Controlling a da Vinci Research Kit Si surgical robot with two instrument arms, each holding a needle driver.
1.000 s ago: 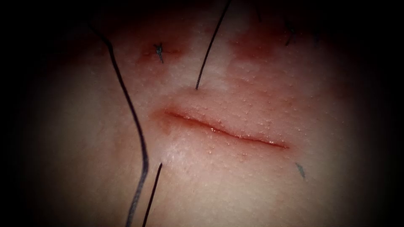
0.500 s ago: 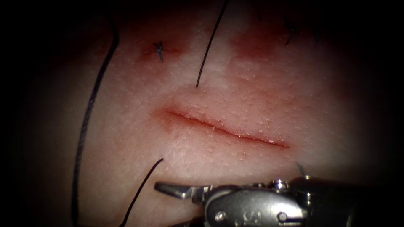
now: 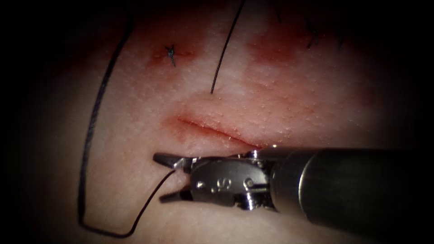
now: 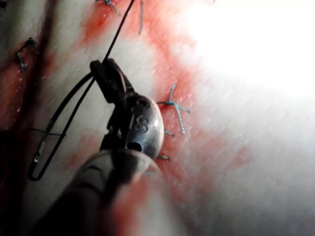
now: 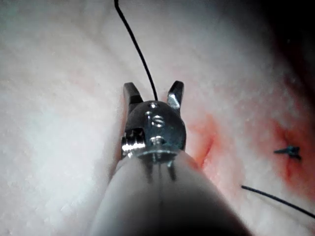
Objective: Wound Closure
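Thread (image 3: 156,192), between open right end effector (image 3: 163,178)

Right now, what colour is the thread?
Black thread, clearest in the endoscope view.

In the endoscope view we find the light (image 3: 253,104) pooled at the middle, on the tissue (image 3: 294,90). It fades outward on all sides into a dark border (image 3: 27,135), deepest from 12 round to 3 o'clock and again at 9. In the left wrist view we meet a hard white glare (image 4: 256,39) on that same surface. In the right wrist view the light is softer, with a shadow (image 5: 295,29) at one edge
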